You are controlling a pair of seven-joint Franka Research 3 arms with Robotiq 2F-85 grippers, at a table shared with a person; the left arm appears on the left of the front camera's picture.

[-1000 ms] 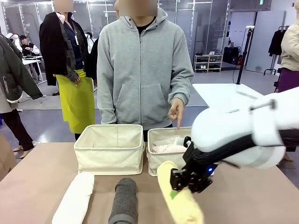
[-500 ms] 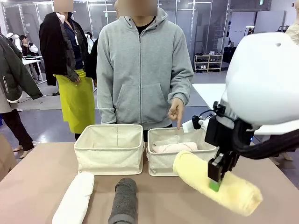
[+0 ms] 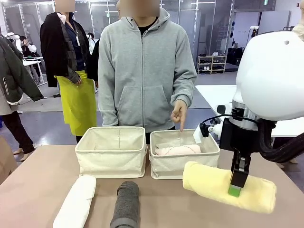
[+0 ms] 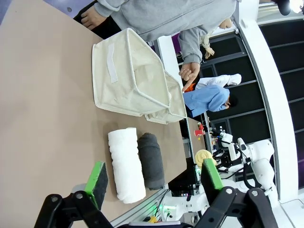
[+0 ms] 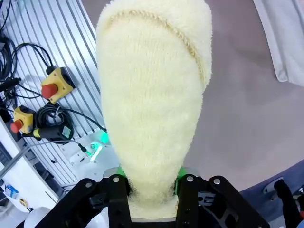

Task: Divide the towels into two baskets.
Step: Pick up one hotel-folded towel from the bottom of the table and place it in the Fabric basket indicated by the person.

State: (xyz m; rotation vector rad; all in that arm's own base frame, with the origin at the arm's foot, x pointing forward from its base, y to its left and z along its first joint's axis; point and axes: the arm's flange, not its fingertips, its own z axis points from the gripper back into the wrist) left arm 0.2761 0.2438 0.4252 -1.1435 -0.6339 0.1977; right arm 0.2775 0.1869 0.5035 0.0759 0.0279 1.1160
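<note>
now, at the lower right of the front view, the right end effector [image 3: 236, 187] is clamped on the yellow towel [image 3: 209, 183], gripping it about mid-length. the roll lies nearly level, just in front of the right basket [image 3: 166, 166]. in the right wrist view the yellow towel [image 5: 156, 95] rises from between the green pads, squeezed narrow there. the pink towel [image 3: 178, 150] lies inside the right basket, and a person's hand [image 3: 179, 113] points a finger down at it. the left basket [image 3: 112, 164] stands just beside it, centre frame. the white towel [image 3: 76, 202] and grey towel [image 3: 126, 204] lie side by side on the surface [image 3: 38, 180] at lower left. the left end effector [image 4: 154, 183] is spread wide, holding nothing.
</note>
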